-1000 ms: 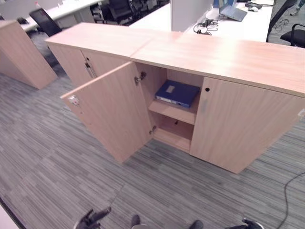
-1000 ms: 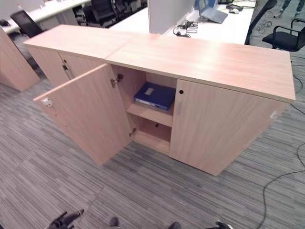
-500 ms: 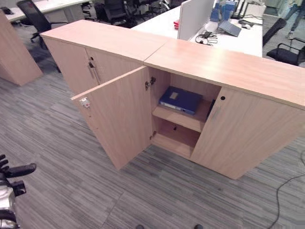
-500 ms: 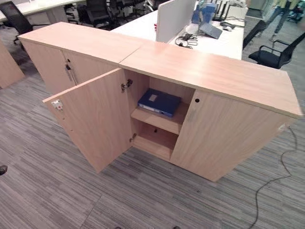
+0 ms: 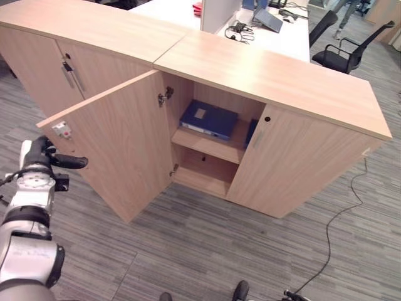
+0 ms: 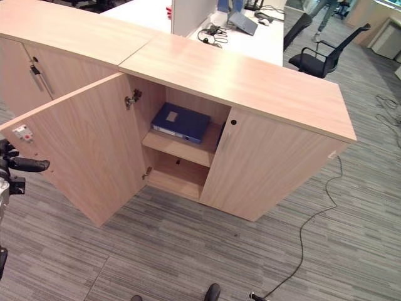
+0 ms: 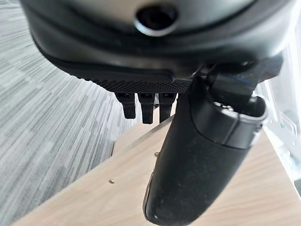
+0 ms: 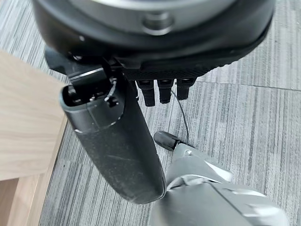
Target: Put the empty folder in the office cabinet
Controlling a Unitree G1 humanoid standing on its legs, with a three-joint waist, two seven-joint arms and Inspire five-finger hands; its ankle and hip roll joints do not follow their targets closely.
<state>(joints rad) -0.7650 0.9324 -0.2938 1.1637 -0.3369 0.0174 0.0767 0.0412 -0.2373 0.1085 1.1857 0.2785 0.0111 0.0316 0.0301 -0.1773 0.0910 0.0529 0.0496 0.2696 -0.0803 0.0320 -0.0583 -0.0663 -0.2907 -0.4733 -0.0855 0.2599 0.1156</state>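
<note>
The office cabinet (image 5: 269, 69) stands with its left door (image 5: 119, 144) swung wide open and its right door (image 5: 294, 169) closed. A blue folder (image 5: 208, 119) lies flat on the upper shelf inside, also seen as the folder (image 6: 180, 121). Beside it a second blue item (image 5: 251, 132) stands upright, half hidden by the closed door. My left hand (image 5: 42, 162) is raised by the open door's outer edge, open, thumb pointing at the wood; the left wrist view shows the thumb (image 7: 197, 160) just over the door panel. My right hand (image 8: 117, 141) hangs low, open and holding nothing.
A second cabinet (image 5: 50, 56) with closed doors joins on the left. Behind are white desks with a laptop (image 5: 269, 19), a black office chair (image 5: 341, 53) and a person (image 5: 341, 7) far off. Grey striped carpet (image 5: 207, 244) spreads in front.
The camera has shifted, moving the cabinet across the picture. My left hand has risen from near the floor to beside the open door's edge. The folder has stayed on the shelf.
</note>
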